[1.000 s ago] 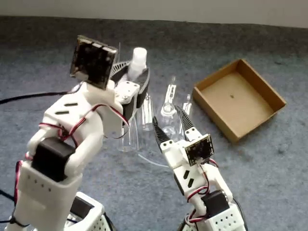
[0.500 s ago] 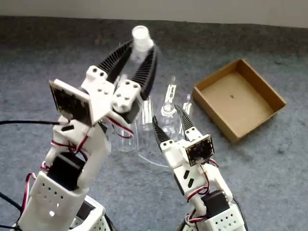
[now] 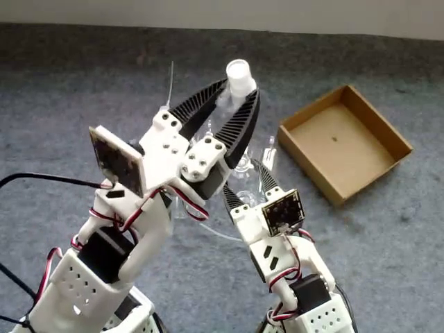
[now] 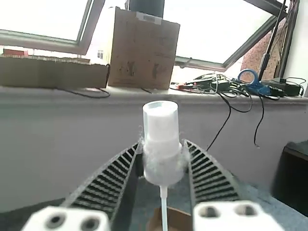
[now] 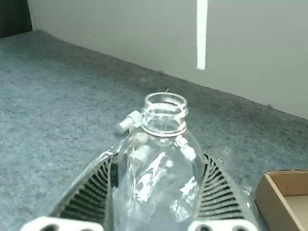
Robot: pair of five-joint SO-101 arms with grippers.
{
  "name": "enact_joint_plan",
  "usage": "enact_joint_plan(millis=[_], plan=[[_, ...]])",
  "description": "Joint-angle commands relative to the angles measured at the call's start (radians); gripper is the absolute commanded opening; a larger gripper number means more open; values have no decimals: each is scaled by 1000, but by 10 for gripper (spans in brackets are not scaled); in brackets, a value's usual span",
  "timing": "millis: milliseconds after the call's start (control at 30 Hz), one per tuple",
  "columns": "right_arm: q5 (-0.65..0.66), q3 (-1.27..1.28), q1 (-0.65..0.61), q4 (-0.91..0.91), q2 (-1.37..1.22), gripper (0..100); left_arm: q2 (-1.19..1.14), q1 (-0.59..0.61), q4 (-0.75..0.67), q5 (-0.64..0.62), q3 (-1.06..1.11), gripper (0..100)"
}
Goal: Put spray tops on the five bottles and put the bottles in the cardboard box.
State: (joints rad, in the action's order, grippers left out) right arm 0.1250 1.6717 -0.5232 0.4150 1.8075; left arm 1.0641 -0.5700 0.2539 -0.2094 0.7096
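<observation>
Around the job: the cardboard box [image 3: 347,149] is sitting mouth-up at roughly 2 o'clock from your right tool [image 3: 243,177], well apart from it. Spare clear bottles [image 3: 270,151] are lying between the tools and the box, at about 1 o'clock from the right tool and near it. A small white part [image 5: 129,121] is lying on the worktop just behind the held bottle; I cannot tell what it is.

In the way: in the high view your left arm's wrist block [image 3: 201,163] is crossing in front of the held bottle's 9 o'clock side and hiding part of one right finger.

Surface and room: the worktop [image 3: 388,263] is wearing a grey carpet-like cover, running up to a plain pale wall [image 5: 260,48]. The left wrist view is looking out at a window [image 4: 48,19], with a brown carton [image 4: 142,53] and a tangle of cables [image 4: 216,86] sitting on the sill.

Tools: your left tool [image 3: 239,90] is part-open and pinching a white spray top [image 3: 238,73] between its fingertips, cap up and dip tube hanging down. It is raised off the worktop, at 12 o'clock from the right tool. Your right tool is part-open and clamping a clear bottle [image 5: 161,159] around its body. The bottle is upright, with its neck open and uncapped.
</observation>
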Motion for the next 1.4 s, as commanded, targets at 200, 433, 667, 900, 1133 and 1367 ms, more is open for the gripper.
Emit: enact_joint_plan(millis=[200,433,667,900,1133,1367], plan=[[-14,170,-5,51,16,67,19,36,84,-133,-76,5],[-14,170,-5,51,16,67,113,33,175,-135,-70,5],[-14,170,-5,51,16,67,150,35,161,-130,10,5],[-12,170,-5,51,16,67,148,87,31,-130,131,5],[-12,170,-5,51,16,67,159,61,14,-137,237,5],[-12,170,-5,51,16,67,159,-31,14,-133,343,5]])
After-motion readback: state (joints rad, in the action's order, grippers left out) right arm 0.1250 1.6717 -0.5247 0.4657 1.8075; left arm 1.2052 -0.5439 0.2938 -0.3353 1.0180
